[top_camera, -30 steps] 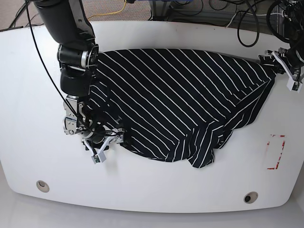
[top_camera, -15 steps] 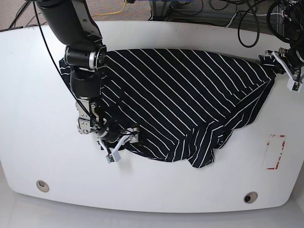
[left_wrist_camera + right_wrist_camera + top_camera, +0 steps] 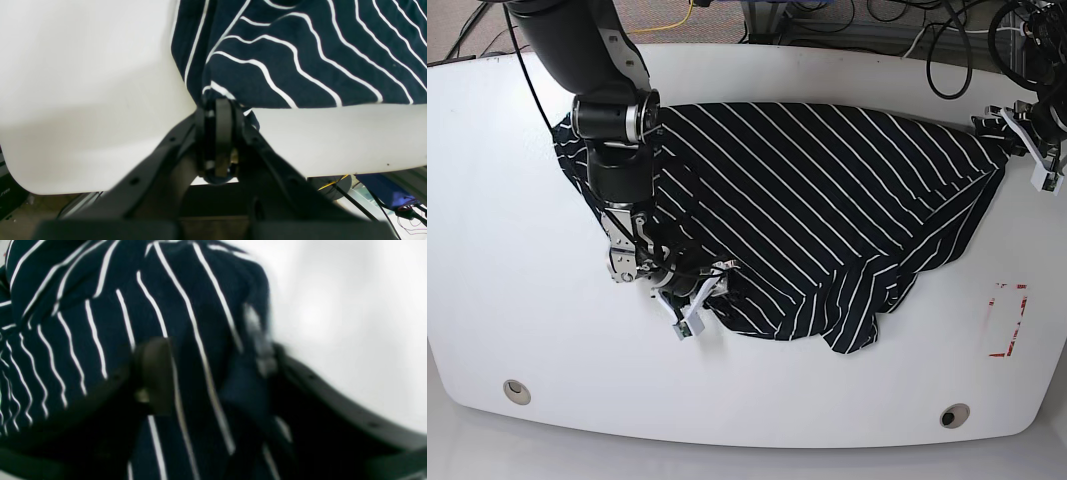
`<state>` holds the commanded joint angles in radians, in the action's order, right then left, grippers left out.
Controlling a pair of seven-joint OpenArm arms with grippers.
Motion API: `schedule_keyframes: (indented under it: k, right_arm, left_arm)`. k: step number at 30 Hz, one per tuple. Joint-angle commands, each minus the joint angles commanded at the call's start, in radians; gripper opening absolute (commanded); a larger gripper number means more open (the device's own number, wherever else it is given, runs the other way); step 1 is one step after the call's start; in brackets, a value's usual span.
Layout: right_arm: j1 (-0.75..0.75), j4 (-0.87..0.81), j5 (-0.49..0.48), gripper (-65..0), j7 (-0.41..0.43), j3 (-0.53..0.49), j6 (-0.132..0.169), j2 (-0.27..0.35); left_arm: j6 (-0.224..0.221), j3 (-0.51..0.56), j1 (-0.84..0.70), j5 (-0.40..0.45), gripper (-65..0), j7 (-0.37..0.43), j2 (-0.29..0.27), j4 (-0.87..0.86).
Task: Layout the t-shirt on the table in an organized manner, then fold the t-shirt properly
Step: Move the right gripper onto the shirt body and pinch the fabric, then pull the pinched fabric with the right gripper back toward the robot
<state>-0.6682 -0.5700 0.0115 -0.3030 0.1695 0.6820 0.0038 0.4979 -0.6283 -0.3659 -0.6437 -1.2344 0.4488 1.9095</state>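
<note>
The t-shirt (image 3: 807,215) lies spread across the middle of my white counter (image 3: 507,230), dark cloth with thin white stripes running on the slant. Its far edge sits fairly straight near the counter's back, while the near edge is rumpled, with a bunched fold hanging toward the front. A red rectangular mark (image 3: 1007,320) shows on the counter beyond the shirt's corner, apart from the cloth, and two small round holes (image 3: 517,390) sit near the front edge.

My left pincer (image 3: 1032,150) is at the shirt's far corner, close to the counter's side edge. In the left wrist view its jaws are pressed together with a pinch of the dark cloth (image 3: 283,56) caught between them, right at the counter's rim (image 3: 333,140).

My right pincer (image 3: 695,300) is low over the shirt's near edge on the opposite side, my arm reaching down across the cloth. In the right wrist view, which is blurred, the striped fabric (image 3: 100,323) runs up between the two fingers (image 3: 155,373), which stand apart with the cloth lying spread out beneath them. The jaws are open over the cloth, with no fold gathered between them yet
</note>
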Motion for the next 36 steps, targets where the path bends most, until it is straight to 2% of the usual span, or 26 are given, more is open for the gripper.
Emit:
schedule_keyframes:
  k: [1,3,7,16,28,33,36]
  right_arm:
    - [0.000,-0.002,0.000,-56.1,0.000,0.000,0.000,0.000]
    - [0.000,-0.015,0.002,-65.0,-0.005,0.000,0.002,0.000]
    - [0.026,-0.110,0.000,-64.2,-0.074,-0.002,0.002,0.000]
    - [0.209,-0.621,-0.002,-65.0,-0.331,-0.003,0.006,-0.006]
    - [0.440,-1.155,-0.002,-65.0,-0.592,-0.005,0.009,-0.002]
    - [0.552,-1.363,-0.002,-65.0,-0.686,-0.003,0.009,-0.002]
    - [0.629,-1.441,-0.002,-65.0,-0.700,-0.003,0.009,-0.002]
  left_arm:
    - [0.000,0.000,0.000,0.000,-64.6,0.000,0.000,0.000]
    - [0.000,0.002,0.002,0.000,-64.6,0.000,0.000,0.000]
    - [0.000,0.002,0.023,0.002,-64.6,0.000,0.000,-0.002]
    - [0.000,0.002,0.035,0.002,-64.6,0.000,0.000,-0.005]
    - [-0.002,0.003,0.035,0.005,-64.6,0.000,0.000,-0.008]
    - [0.000,0.017,0.037,0.106,-64.6,0.002,-0.006,-0.008]
    - [0.000,0.060,0.049,0.160,-64.6,0.002,-0.006,-0.008]
